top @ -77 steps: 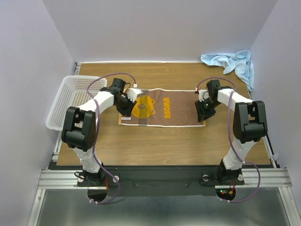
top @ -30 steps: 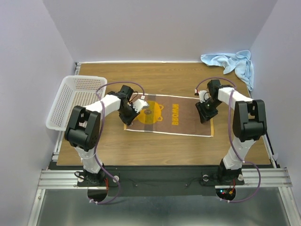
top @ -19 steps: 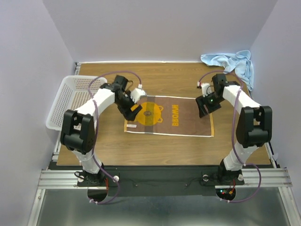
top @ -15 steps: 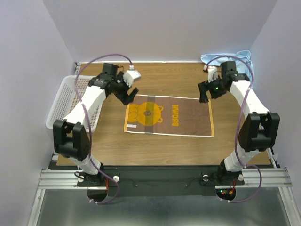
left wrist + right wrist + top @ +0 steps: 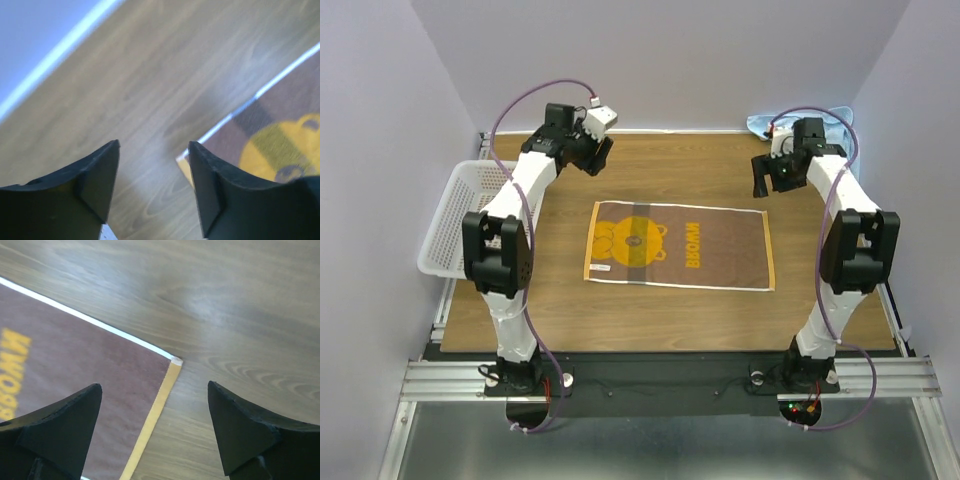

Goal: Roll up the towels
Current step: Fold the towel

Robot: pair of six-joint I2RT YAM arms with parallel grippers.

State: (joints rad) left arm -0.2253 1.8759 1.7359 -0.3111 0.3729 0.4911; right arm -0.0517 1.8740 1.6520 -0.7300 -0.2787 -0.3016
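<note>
The mustard-yellow and brown towel [image 5: 680, 245] lies flat and spread out in the middle of the table, a small white label near its left edge. Its far left corner shows in the left wrist view [image 5: 260, 135], its far right corner in the right wrist view [image 5: 100, 390]. The light blue towel [image 5: 840, 140] lies crumpled at the far right corner, partly behind the right arm. My left gripper [image 5: 597, 158] is open and empty, raised above the table beyond the towel's far left corner. My right gripper [image 5: 761, 178] is open and empty, raised beyond the far right corner.
A white perforated basket [image 5: 460, 215] hangs over the table's left edge. Grey walls close in the back and both sides. Bare wood [image 5: 670, 165] lies between the two grippers.
Both grippers have let go of the patterned towel's side edges and risen up and away toward the back of the table. The towel now lies flat, shifted slightly right from where it first lay.
</note>
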